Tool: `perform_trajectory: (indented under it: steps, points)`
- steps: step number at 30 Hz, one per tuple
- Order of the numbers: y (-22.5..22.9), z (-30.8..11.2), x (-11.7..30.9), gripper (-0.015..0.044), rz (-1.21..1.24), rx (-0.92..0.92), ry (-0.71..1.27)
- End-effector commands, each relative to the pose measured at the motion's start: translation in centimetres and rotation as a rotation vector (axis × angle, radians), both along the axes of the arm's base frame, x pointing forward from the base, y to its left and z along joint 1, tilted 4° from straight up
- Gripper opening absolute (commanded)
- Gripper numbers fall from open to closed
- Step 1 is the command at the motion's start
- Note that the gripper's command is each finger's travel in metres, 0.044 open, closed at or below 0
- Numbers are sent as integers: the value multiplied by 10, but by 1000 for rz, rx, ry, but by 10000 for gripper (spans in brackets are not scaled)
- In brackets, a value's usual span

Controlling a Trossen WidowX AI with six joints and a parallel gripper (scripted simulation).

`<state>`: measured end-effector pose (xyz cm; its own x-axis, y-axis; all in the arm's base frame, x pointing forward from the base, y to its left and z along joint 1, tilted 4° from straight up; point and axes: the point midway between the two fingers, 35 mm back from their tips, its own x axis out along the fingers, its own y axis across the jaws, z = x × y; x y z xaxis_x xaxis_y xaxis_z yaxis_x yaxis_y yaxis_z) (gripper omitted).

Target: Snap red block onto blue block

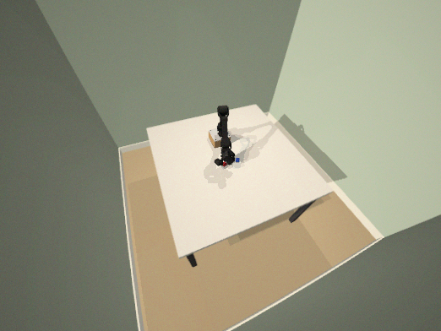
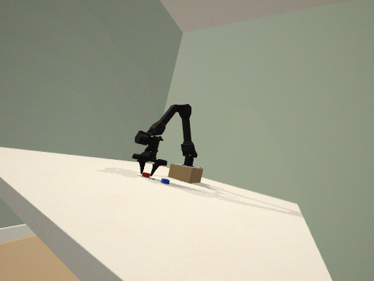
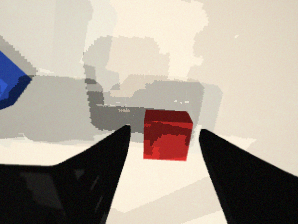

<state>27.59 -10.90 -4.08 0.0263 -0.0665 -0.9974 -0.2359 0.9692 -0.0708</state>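
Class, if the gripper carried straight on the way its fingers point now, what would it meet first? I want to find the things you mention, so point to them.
Probably the table top (image 1: 253,203) (image 2: 200,222): the fingertips point down at it, either side of the red block (image 1: 225,164) (image 2: 146,175) (image 3: 167,140), though the remaining depth is unclear.
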Motion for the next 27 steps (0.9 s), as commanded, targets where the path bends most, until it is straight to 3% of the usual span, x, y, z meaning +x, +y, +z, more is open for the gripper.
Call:
perform_trajectory:
  steps: [1,10,14,27]
  points:
    - [-1,-1,-1,177,2,-4,6]
    - [-1,-1,-1,98,2,-4,6]
    - [-1,5,1,0,2,-4,5]
    - [0,64,8,0,2,-5,4]
